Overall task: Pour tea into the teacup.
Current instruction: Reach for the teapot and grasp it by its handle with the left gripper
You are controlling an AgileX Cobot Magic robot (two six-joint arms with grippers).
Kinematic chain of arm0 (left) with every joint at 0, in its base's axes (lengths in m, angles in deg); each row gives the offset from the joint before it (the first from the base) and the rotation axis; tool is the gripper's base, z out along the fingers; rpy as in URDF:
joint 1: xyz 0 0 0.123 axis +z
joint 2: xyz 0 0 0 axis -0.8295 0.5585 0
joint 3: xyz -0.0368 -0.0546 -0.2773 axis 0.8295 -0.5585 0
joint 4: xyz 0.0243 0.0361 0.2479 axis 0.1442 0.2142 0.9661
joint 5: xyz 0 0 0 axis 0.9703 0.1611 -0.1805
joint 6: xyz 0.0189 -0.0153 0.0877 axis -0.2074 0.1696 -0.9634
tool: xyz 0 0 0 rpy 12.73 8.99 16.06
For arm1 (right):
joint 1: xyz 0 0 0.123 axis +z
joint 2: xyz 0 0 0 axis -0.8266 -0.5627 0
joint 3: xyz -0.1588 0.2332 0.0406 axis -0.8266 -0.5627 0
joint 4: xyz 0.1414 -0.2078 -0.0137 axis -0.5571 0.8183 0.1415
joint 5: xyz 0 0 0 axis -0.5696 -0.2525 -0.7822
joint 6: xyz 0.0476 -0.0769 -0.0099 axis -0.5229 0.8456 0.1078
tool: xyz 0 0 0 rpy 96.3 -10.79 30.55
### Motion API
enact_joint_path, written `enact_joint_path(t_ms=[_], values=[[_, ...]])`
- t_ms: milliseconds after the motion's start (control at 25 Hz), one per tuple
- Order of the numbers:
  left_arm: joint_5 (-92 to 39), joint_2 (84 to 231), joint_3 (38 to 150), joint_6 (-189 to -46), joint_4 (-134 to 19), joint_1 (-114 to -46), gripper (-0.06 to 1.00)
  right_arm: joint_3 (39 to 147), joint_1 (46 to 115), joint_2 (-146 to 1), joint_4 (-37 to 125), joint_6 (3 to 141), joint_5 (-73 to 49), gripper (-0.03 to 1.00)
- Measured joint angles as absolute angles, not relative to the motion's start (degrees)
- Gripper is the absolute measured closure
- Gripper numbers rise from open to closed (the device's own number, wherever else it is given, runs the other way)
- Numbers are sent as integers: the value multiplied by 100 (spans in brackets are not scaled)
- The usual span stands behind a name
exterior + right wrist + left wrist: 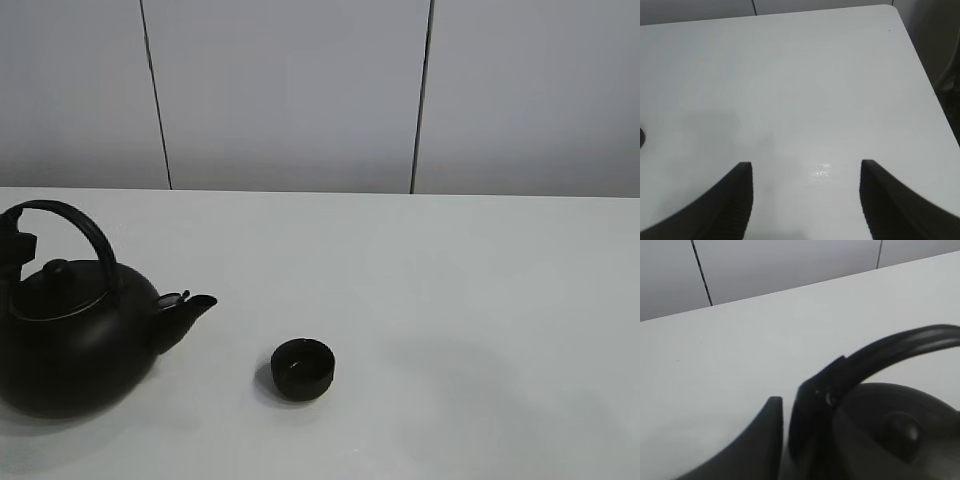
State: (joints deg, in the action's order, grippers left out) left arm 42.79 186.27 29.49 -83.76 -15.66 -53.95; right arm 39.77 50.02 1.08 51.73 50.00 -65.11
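Observation:
The small black teacup (pixel 302 369) stands upright on the white table (pixel 450 300), a little in front of the kettle's spout. A faint pale sheen shows inside it; no stream of tea is visible. The big black kettle (pixel 75 345) stands at the left with its spout (pixel 190 310) pointing toward the cup. My left gripper (pixel 15 243) is at the left end of the arched handle (pixel 900 342); in the left wrist view the gripper (pixel 790 396) is closed around the handle's lower part. My right gripper (pixel 806 167) is open and empty over bare table, out of the high view.
Grey wall panels (pixel 290 90) stand behind the table's far edge. The table's right edge and rounded corner (pixel 892 7) show in the right wrist view. A dark sliver of the teacup (pixel 641 137) sits at that view's left border.

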Motion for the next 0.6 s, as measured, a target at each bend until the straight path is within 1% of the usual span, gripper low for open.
enact_joint_path(t_ms=[40,400,600], values=[[4273,18627,2955,-8432,-1570,-5395,83,3977,5002,108,5173,5000,-6511,54],[4238,18596,2959,-8442,-1596,-5395,83,3977,5002,108,5173,5000,-6511,54],[3762,18226,2952,-8182,-1647,-5395,83,3977,5002,108,5173,5000,-6511,54]])
